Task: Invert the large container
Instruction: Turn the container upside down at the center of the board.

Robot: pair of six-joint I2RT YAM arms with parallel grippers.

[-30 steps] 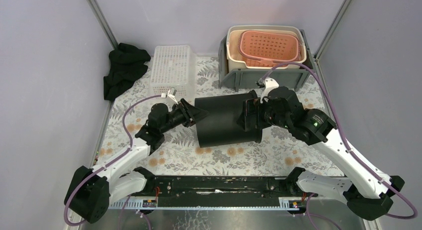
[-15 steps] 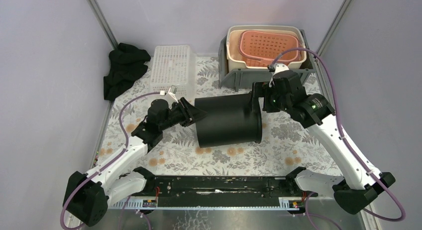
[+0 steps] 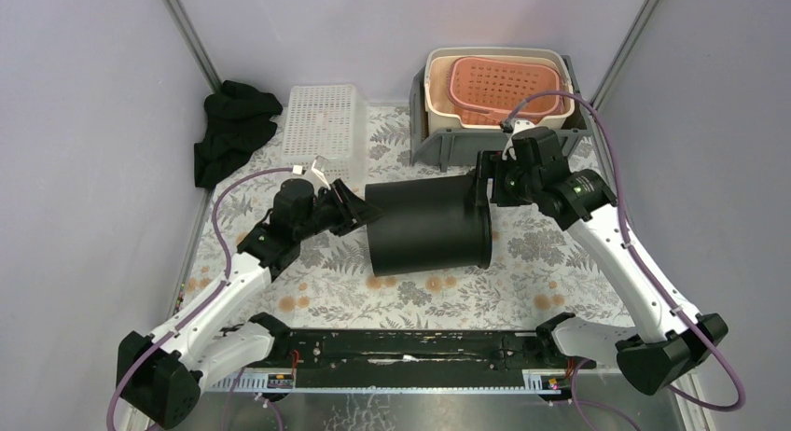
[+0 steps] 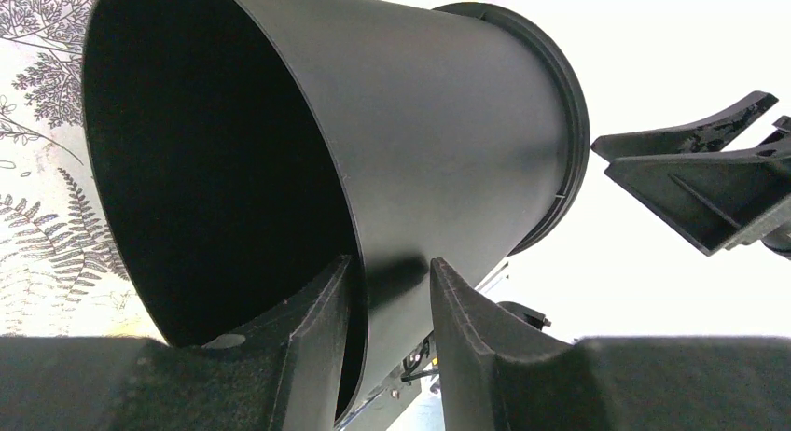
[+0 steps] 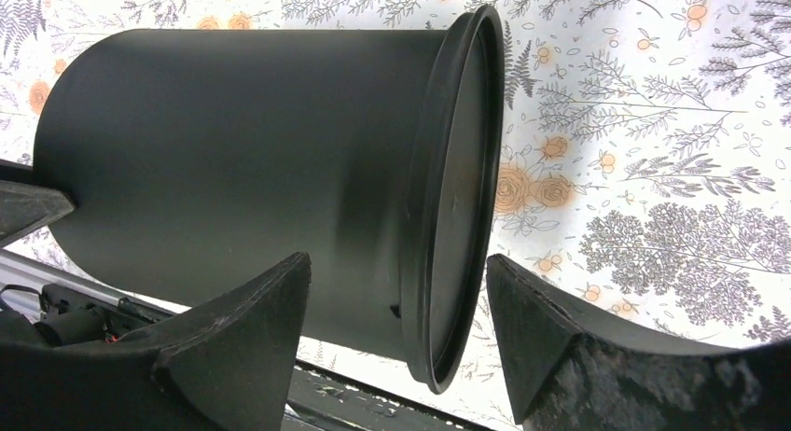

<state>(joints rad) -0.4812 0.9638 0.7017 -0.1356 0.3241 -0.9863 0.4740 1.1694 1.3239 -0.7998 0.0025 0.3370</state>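
Floral table [image 3: 522, 282], black container [image 3: 424, 228] sideways, left gripper [image 4: 390, 268] part open around its rim

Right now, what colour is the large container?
The large container is plain black, best seen in the top external view.

Lighting in the top view is diffuse and even, with a soft shadow under the container [image 3: 424, 228]. In the left wrist view the background is overexposed to white and the container interior is featureless black. In the right wrist view the wall carries a dull sheen; the near fingers [image 5: 233, 347] are soft.
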